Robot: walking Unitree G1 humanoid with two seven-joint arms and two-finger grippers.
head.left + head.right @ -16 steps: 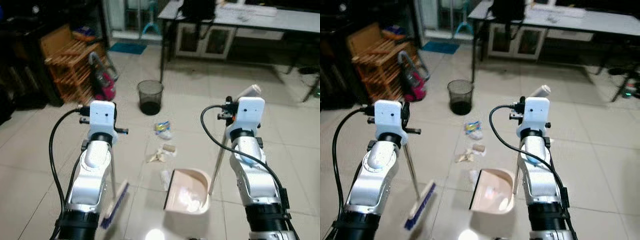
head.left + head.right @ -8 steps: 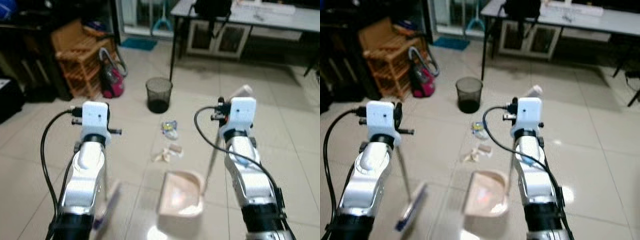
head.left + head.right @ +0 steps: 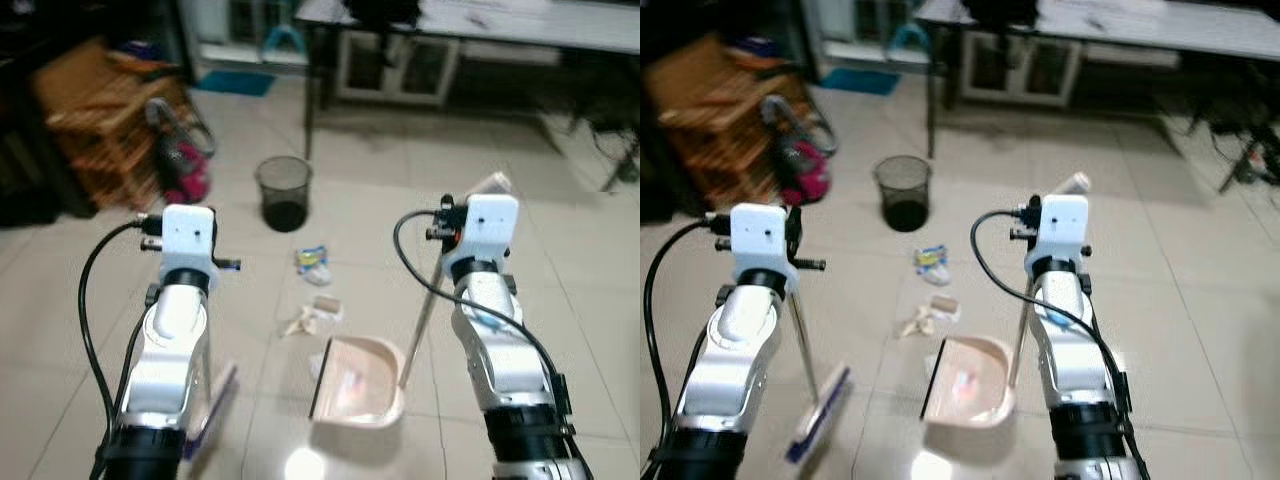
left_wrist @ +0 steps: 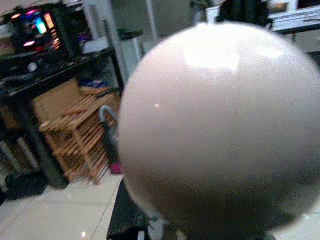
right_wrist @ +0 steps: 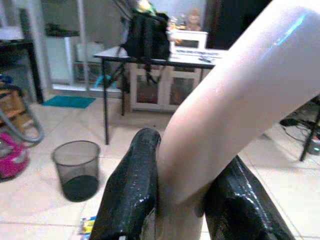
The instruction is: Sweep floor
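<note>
While litter [image 3: 313, 264] lies ahead, right pincer [image 5: 182, 200] grips dustpan handle [image 5: 225, 105].

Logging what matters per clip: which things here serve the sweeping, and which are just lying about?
For the job:
broom, held by left gripper
dustpan, its handle in right gripper
litter
wastebasket

Just about:
vacuum cleaner
wooden rack
table

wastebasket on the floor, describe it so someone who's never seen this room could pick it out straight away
Start at the long table at the far side of the tiled room and come down its left front leg. The wastebasket stands on the floor beside it, beyond the scattered litter. It is a dark mesh bin, the one round open-topped thing there.
</note>
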